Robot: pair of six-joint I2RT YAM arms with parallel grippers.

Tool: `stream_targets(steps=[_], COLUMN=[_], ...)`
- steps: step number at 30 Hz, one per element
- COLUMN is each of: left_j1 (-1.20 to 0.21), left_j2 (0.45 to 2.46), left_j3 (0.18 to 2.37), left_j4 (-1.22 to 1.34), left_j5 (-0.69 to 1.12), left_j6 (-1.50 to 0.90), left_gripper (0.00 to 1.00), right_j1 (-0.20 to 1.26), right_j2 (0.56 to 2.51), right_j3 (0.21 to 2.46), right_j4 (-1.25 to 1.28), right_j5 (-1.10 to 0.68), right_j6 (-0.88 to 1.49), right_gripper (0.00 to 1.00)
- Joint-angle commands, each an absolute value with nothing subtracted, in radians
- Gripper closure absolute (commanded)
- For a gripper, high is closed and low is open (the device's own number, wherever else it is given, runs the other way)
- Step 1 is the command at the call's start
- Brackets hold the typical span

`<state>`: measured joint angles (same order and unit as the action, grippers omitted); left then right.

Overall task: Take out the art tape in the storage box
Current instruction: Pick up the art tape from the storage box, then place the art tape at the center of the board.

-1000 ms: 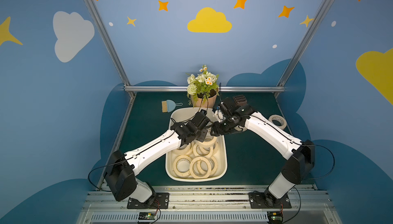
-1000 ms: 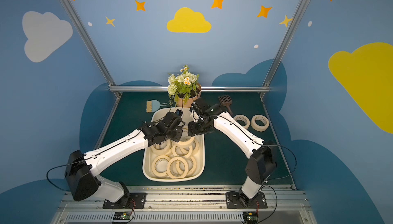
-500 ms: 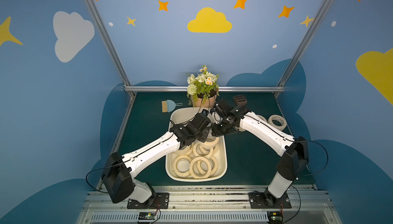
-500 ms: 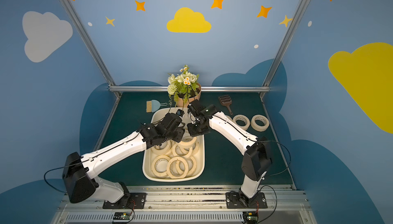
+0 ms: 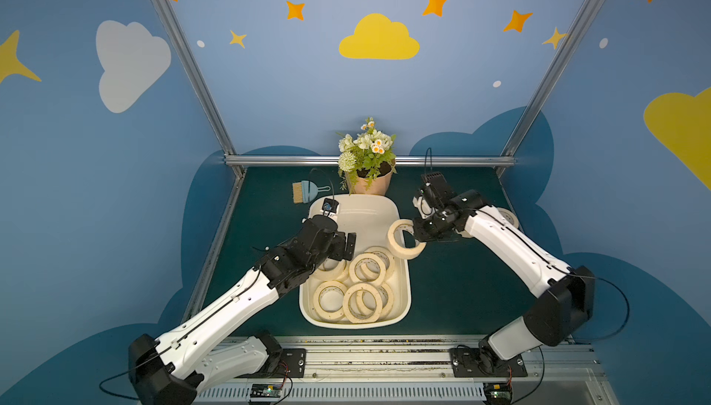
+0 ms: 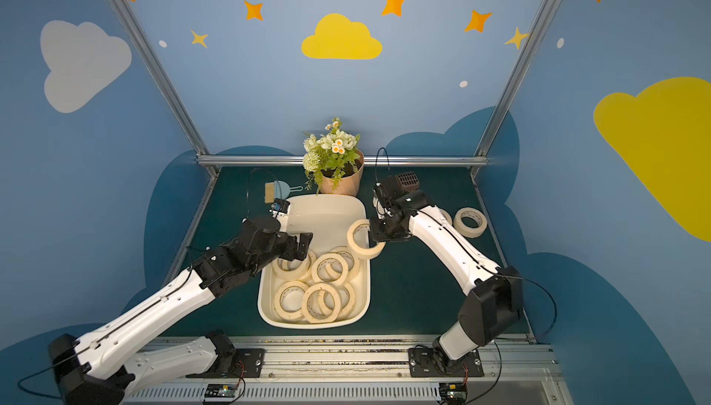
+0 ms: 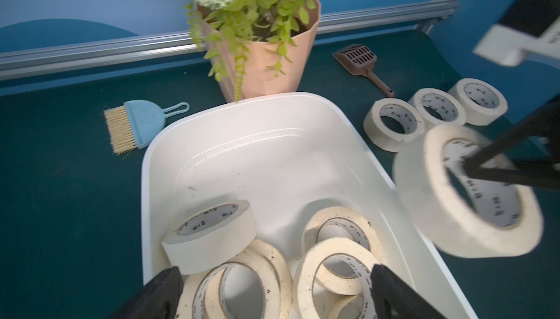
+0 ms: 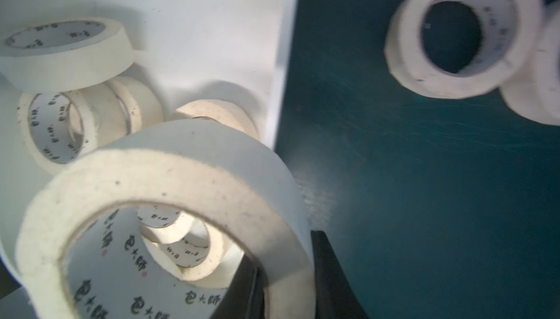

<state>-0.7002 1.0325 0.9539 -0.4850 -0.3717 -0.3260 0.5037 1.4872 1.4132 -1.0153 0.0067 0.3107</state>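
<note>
My left arm [image 5: 231,305] and right arm [image 5: 511,245] look alike: smooth white shells on the long links, blocky matte-black housings at shoulder, elbow and wrist. A thin black cable [image 5: 628,307] loops loose from each elbow, and another traces a line along the white forearm. Each arm is bolted to a black base plate [image 5: 488,362] with bright screw heads. In my left wrist view the left gripper [image 7: 272,275] shows tapered black fingers [image 7: 163,287].

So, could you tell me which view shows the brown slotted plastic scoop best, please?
The left wrist view: the brown slotted plastic scoop lies whole and unobstructed, head and handle. Both top views show only its slotted head behind the right arm; the right wrist view misses it.
</note>
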Motion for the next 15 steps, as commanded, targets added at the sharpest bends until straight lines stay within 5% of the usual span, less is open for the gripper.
stream_targets(steps=[1, 15], left_j1=[-0.657, -0.599], left_j2=[1.012, 1.094], left_j3=[0.892, 0.762], left_j4=[-0.583, -0.543], left_j5=[-0.359, -0.225], left_j6=[-0.381, -0.450], left_gripper=[0.00, 0.07], right_j1=[0.412, -0.179], right_j2=[1.395, 1.431], right_j3=[1.353, 1.086], right_j4=[-1.029, -0.869], right_j5=[0.116, 0.247], right_j6=[0.303, 0.336], right_gripper=[1.00, 1.00])
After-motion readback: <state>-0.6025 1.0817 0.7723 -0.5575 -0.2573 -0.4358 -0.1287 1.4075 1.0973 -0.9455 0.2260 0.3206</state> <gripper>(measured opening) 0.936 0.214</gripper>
